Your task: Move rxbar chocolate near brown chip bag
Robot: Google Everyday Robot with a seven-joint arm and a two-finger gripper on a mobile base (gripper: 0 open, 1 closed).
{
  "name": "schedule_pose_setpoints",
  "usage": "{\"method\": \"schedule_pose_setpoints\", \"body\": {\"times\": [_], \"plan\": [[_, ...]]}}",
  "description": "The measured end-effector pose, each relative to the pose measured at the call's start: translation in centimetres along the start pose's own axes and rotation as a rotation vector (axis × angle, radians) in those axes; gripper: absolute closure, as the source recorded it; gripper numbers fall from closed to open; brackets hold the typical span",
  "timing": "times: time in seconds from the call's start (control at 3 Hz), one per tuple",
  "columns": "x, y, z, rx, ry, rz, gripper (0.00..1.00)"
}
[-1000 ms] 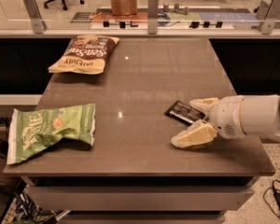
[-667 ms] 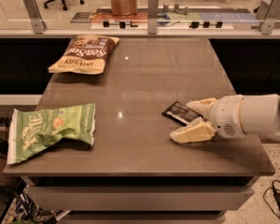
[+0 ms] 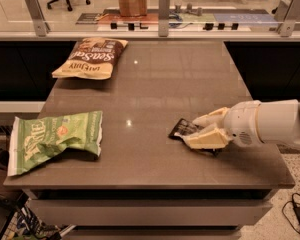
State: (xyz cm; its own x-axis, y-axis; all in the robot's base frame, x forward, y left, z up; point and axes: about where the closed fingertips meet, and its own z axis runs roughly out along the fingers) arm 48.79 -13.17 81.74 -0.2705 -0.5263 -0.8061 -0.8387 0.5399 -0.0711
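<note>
Your gripper (image 3: 191, 131) sits low over the right front part of the table (image 3: 180, 79), reaching in from the right edge on the end of the white arm (image 3: 275, 121). Its two cream fingers (image 3: 207, 139) are clamped on the rxbar chocolate (image 3: 180, 128). One finger lies on the far side of the bar and one on the near side, and the dark wrapper's left end pokes out beyond the fingertips. You cannot tell from this view whether the bar is resting on the tabletop or held just above it, as it is right down at the surface either way. The brown chip bag (image 3: 92, 58) lies flat at the far left corner of the table with its lettering upside down to you, dark brown end toward the back and tan end toward the front. It is well apart from the bar, diagonally across the tabletop from it. Nearer to you on the left, the green and white chip bag (image 3: 55, 139) lies crumpled at the front left edge (part of it hangs over the side), also well apart from the gripper, with bare tabletop between them.
</note>
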Motion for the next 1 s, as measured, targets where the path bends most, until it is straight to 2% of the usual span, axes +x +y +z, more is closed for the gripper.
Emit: {"method": "schedule_pose_setpoints", "body": {"times": [0.33, 0.67, 1.0], "plan": [[0.0, 0.0, 0.0, 0.0, 0.0, 0.0, 1.0], [-0.7, -1.2, -0.2, 0.002, -0.016, -0.003, 1.0], [-2.0, -4.1, -1.1, 0.013, -0.021, 0.0, 1.0]]}}
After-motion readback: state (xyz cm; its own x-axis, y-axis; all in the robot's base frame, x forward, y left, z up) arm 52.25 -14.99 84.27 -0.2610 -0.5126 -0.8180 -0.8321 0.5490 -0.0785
